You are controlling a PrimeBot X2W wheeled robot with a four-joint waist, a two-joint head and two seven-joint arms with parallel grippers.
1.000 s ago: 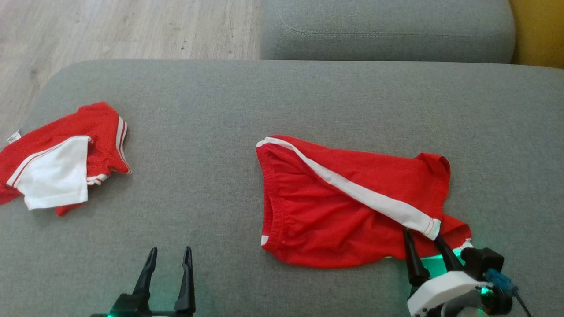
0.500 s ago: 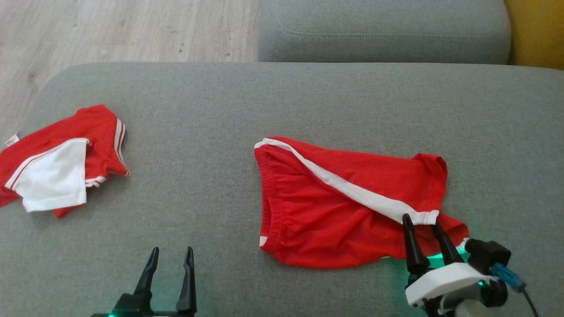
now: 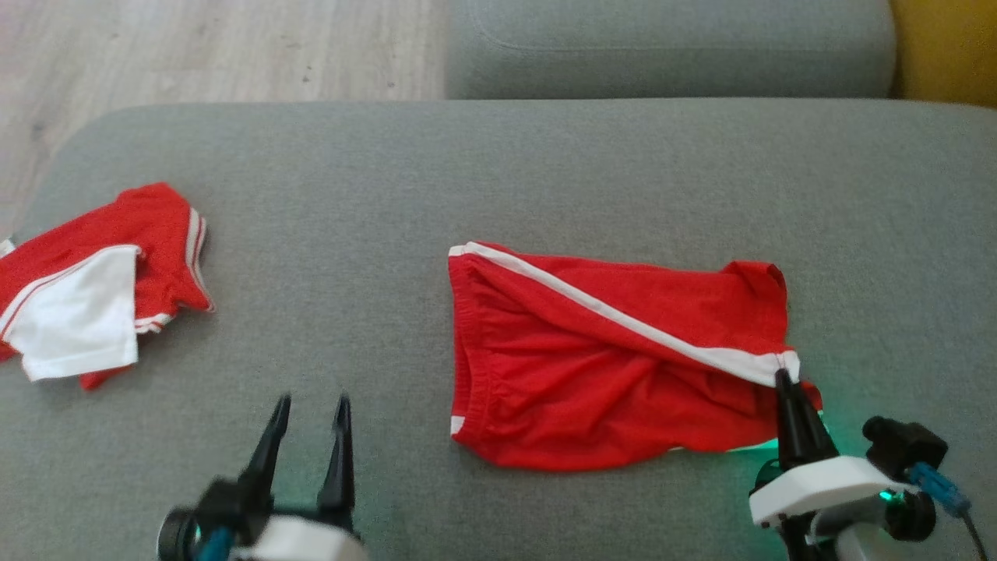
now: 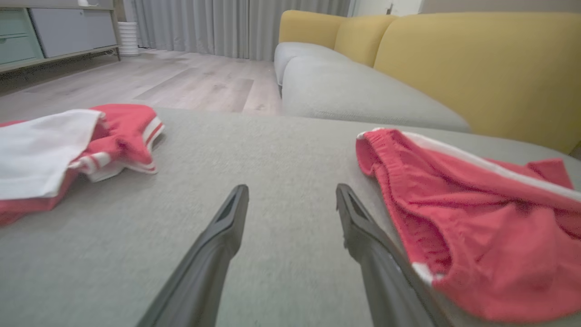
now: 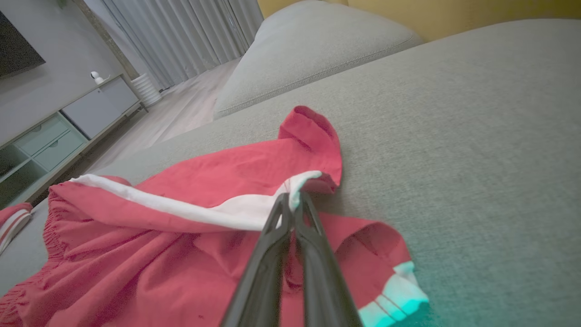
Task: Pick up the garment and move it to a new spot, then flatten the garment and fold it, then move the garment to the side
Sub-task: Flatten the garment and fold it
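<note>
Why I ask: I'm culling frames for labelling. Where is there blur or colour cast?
Head view: left gripper motion-blurred, green glow on the cushion beside the right gripper. Left wrist view: red shorts soft along their near edge. Right wrist view: sharp, though teal light tints the shorts' striped hem.

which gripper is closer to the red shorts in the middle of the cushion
Right. The right gripper is shut on the striped hem of the red shorts. The left gripper is open over the bare cushion, off to the waistband side and not touching them.
</note>
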